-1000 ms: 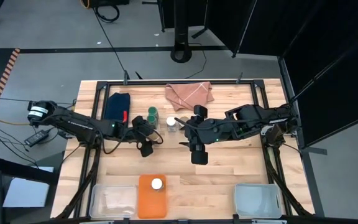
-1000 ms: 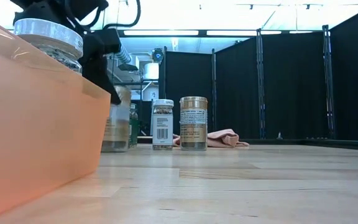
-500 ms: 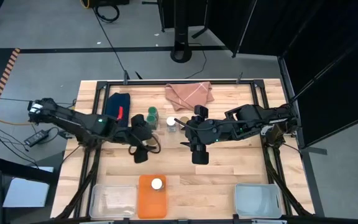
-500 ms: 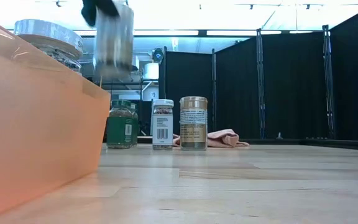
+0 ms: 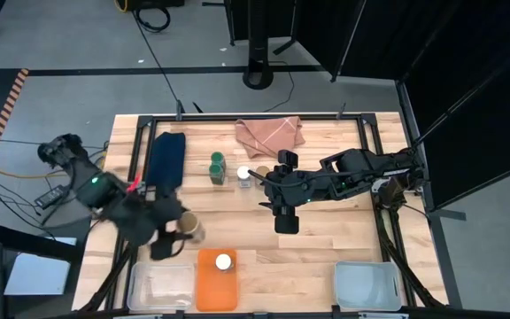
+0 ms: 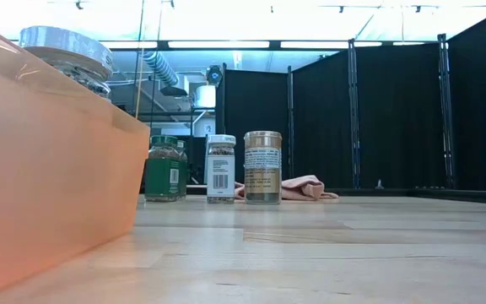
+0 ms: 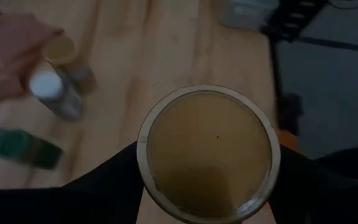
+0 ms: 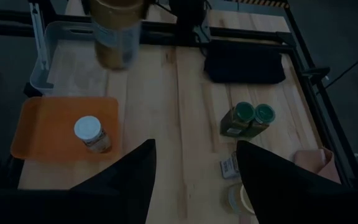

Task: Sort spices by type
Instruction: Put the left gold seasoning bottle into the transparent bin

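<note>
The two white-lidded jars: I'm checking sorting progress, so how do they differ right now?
One white-lidded jar stands inside the orange bin; the other white-lidded jar stands on the bare table, beside a tan-lidded jar. The binned one is alone there. Both are upright and ungripped.

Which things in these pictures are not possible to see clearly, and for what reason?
- Left gripper: high view, blurred; in its wrist view the held tan-lidded jar covers the finger pads.
- Jar labels: too small from above; in the low view the white-lidded jar, the green-lidded jars and the other tan-lidded jar show print, unreadable.
- Jar in the orange bin: low view, the wall hides all but its lid and the top of its glass.
- Green-lidded jars: left wrist view, smeared.
</note>
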Robot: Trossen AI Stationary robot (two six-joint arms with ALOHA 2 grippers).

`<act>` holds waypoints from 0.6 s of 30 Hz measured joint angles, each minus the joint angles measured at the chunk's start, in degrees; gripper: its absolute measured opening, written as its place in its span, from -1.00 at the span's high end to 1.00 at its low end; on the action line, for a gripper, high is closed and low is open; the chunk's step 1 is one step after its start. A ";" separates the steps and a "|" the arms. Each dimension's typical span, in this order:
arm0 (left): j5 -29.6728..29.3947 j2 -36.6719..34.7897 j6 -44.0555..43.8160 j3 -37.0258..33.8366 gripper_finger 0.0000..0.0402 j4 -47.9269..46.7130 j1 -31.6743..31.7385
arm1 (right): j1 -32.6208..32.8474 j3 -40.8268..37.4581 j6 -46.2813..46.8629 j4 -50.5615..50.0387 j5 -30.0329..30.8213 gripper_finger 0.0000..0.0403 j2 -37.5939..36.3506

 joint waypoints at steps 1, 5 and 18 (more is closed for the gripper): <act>-0.67 0.00 -2.37 0.00 -0.29 -1.41 -1.86 | -0.05 0.00 -0.01 0.01 0.00 -0.14 0.00; -5.40 0.37 -12.83 0.00 -0.29 -5.80 -8.99 | -0.38 0.00 0.04 0.07 0.00 -0.14 0.00; -12.83 6.66 -40.07 -0.02 -0.29 -11.93 -26.16 | -1.02 -0.02 0.06 0.85 0.00 -0.14 0.02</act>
